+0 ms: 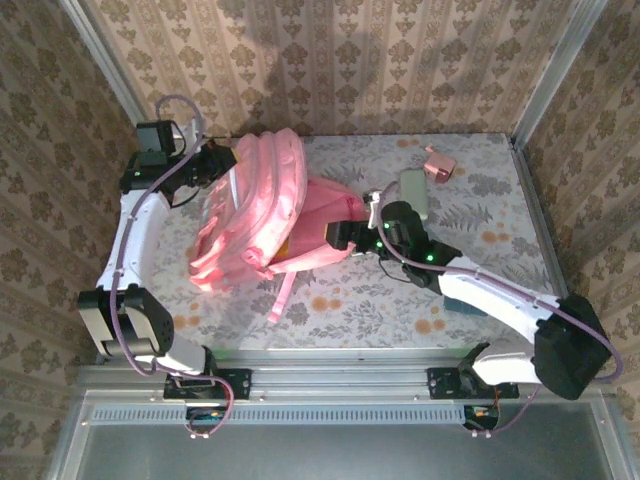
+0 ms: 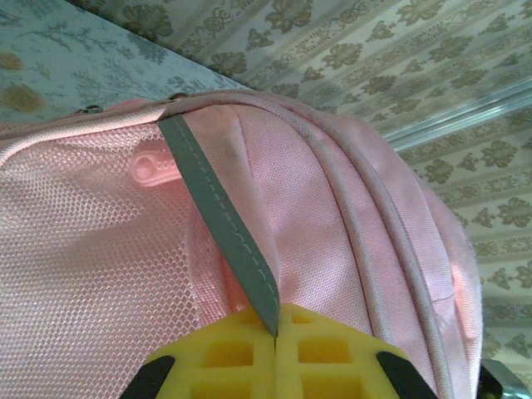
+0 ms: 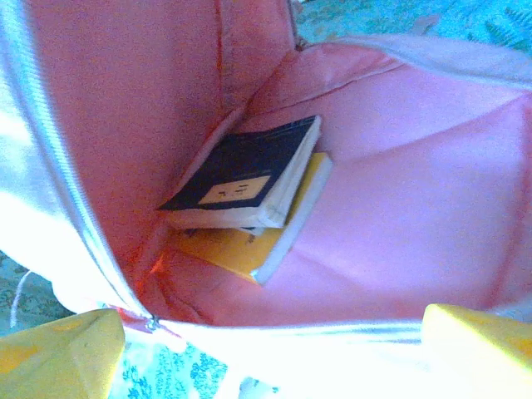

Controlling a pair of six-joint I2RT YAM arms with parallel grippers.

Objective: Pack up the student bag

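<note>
The student bag point(image 1: 255, 205) lies toward the counter's far-left corner, its mouth facing right. My left hand point(image 2: 276, 332) pinches its grey strip point(image 2: 218, 226). My right hand point(image 3: 270, 347), fingers spread, hangs right at that mouth, over the books point(image 3: 241, 179) inside.

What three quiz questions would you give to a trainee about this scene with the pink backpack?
1. True or false: the left end effector is shut on a grey strap of the student bag.
2. What lies inside the bag, as the right wrist view shows it?
A) a dark book on top of a yellow book
B) a water bottle
C) a pair of shoes
3. Fill in the missing word: the right end effector, at the bag's mouth, is ____ (open or shut).

Key: 1 true; 2 A; 3 open.
</note>
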